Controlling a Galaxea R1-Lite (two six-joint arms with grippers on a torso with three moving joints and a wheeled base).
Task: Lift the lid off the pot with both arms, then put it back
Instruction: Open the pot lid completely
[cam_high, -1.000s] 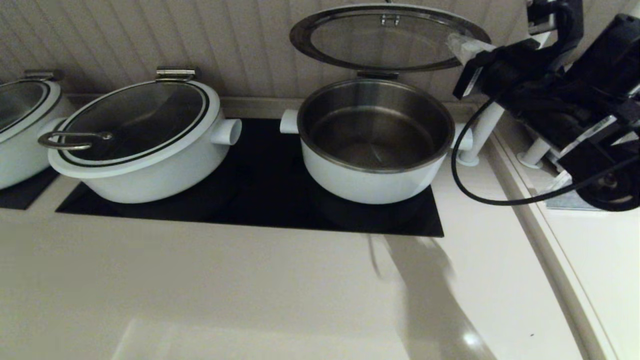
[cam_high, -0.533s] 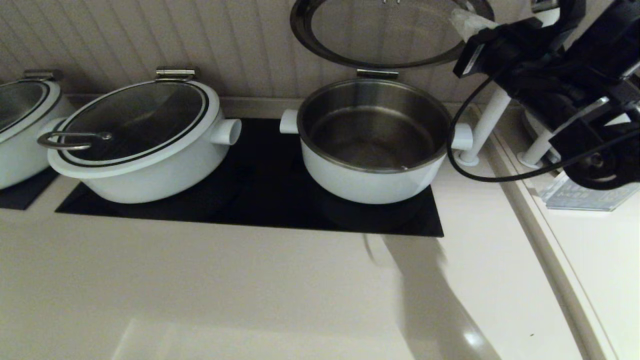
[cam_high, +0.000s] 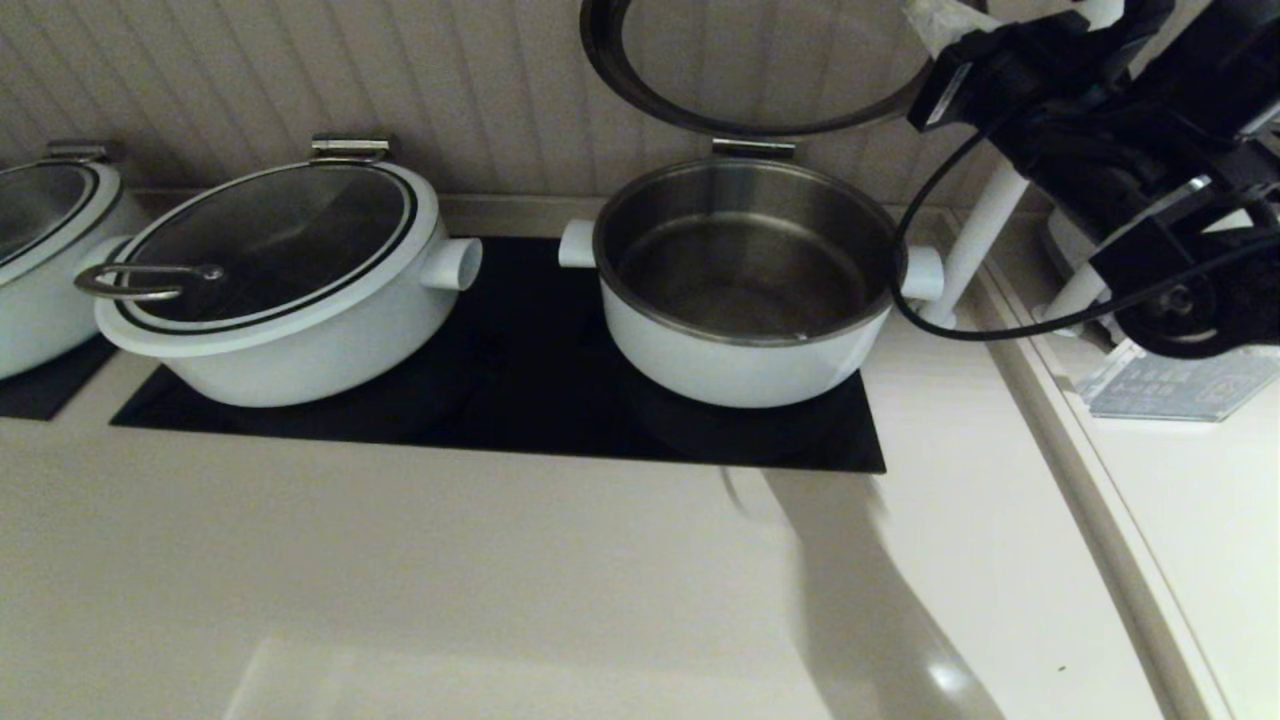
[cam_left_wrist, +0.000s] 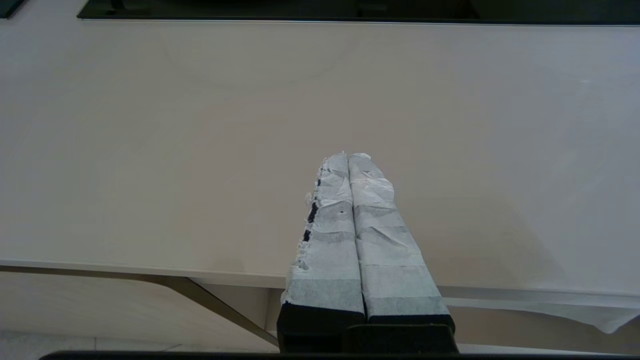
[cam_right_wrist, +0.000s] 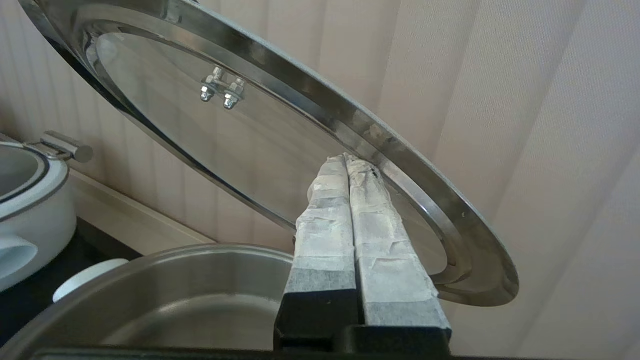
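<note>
Pot (cam_high: 745, 290) open on the black cooktop (cam_high: 520, 390), steel interior bare, stub handles to either side, hinge bracket (cam_high: 753, 148) at the back rim. Lid (cam_high: 700, 95) swung up on that hinge, tilted steeply toward the ribbed wall (cam_high: 400, 80), underside facing out, upper part cut off by the head view. Right end effector (cam_right_wrist: 348, 161) raised at the lid's right side, taped fingers (cam_right_wrist: 325, 220) pressed together with nothing between them, tips touching the steel underside of the lid (cam_right_wrist: 280, 125) near its rim; two small nuts visible near the lid's upper rim in the right wrist view. Right arm (cam_high: 1120, 150) reaching in from the upper right, black cable looping down beside the pot. Left end effector (cam_left_wrist: 348, 159) low over the pale counter (cam_left_wrist: 150, 150) near its front edge, well apart from the pot, taped fingers (cam_left_wrist: 330, 235) likewise closed flat against each other, empty. Wider pot (cam_high: 290, 290) with a loop-handled lid to the left on the same cooktop, closed; another white pot (cam_high: 40, 260) partly in view at the far left.
</note>
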